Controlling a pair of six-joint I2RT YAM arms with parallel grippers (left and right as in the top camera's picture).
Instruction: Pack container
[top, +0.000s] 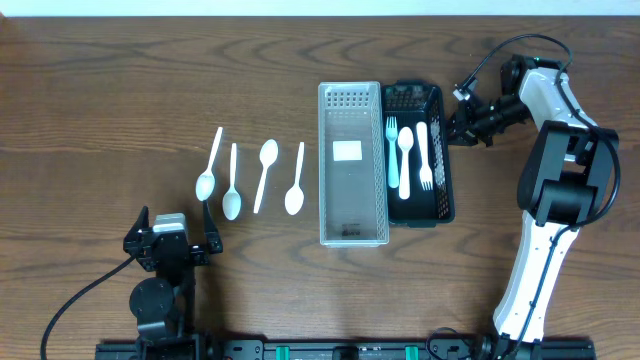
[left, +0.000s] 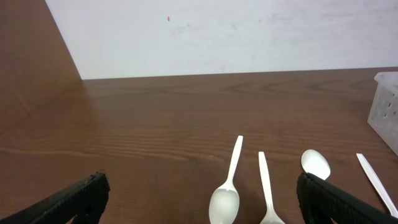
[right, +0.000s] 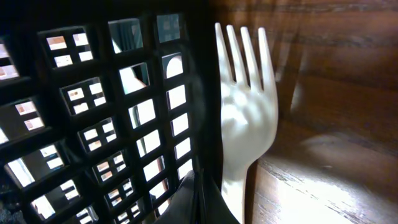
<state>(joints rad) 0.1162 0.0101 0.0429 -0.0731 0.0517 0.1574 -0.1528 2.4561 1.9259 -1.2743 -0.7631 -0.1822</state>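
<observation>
- Right gripper (top: 458, 116), jaws pressed together, upper right beside black basket (top: 446, 160), fork (right: 245, 118) just beside its tips.
- Left gripper (top: 172, 238), jaws wide apart, lower left, below four spoons (top: 266, 156).

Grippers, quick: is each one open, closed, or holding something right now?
Left gripper: open, holding nothing.
Right gripper: closed, next to a white fork; whether it grips the fork cannot be told.

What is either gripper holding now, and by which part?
Left gripper open, empty. Right gripper shut beside the black basket, the handle of a white fork at its jaws; whether it grips that handle cannot be told.
</observation>
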